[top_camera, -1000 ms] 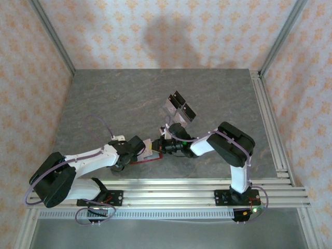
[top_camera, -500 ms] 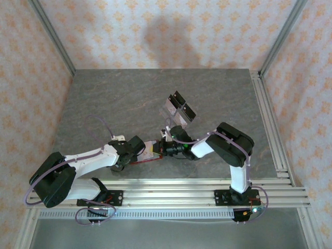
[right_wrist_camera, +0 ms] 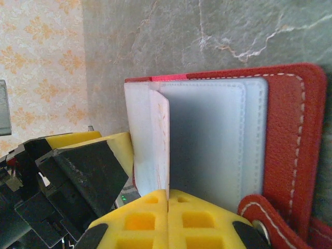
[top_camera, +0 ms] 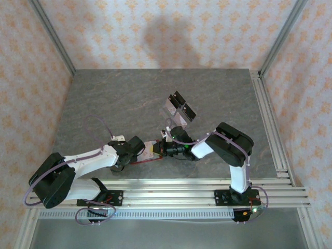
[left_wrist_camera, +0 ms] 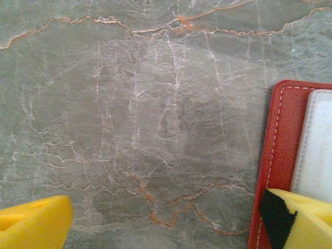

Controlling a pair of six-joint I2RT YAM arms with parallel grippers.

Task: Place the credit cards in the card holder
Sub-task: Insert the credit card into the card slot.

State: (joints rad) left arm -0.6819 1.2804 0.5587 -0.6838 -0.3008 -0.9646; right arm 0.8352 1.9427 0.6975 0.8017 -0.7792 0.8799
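- From above: left gripper (top_camera: 139, 150) and right gripper (top_camera: 162, 149) almost tip to tip on the arms' side of the table. Just under and between the two sets of fingers, a small red folding wallet (top_camera: 148, 159), flat on the grey marbled table (top_camera: 114, 104). Beyond the right fingers and well apart, a clear plastic tray with black tabs (top_camera: 179, 110). Too small here to say whether more cards wait in it.
- Left wrist: yellow pads spread wide, clasping nothing, with bare stone between them. One pad (left_wrist_camera: 301, 218) down on the wallet's edge, apparently pinning it flat. A pale panel just beyond that pad.
- Right wrist: yellow fingers clenched together on the near edge of a thin pale grey-white plastic card (right_wrist_camera: 148, 140) with faint pink marks. Card reaching straight out from the fingertips, along the left margin of the open wallet's greyish clear pockets (right_wrist_camera: 218, 145). Red snap tab (right_wrist_camera: 259, 220) just right of the fingers, and the left gripper's yellow-and-black finger just left of them.
- Progress, as a judgement: partway through inserting one card. Wallet open and steadied, card gripped and lined up at the pocket edge, but not seated in a pocket. Left to do: slide it home, release, then repeat for any remaining cards. Cannot tell whether the pockets already hold a card.
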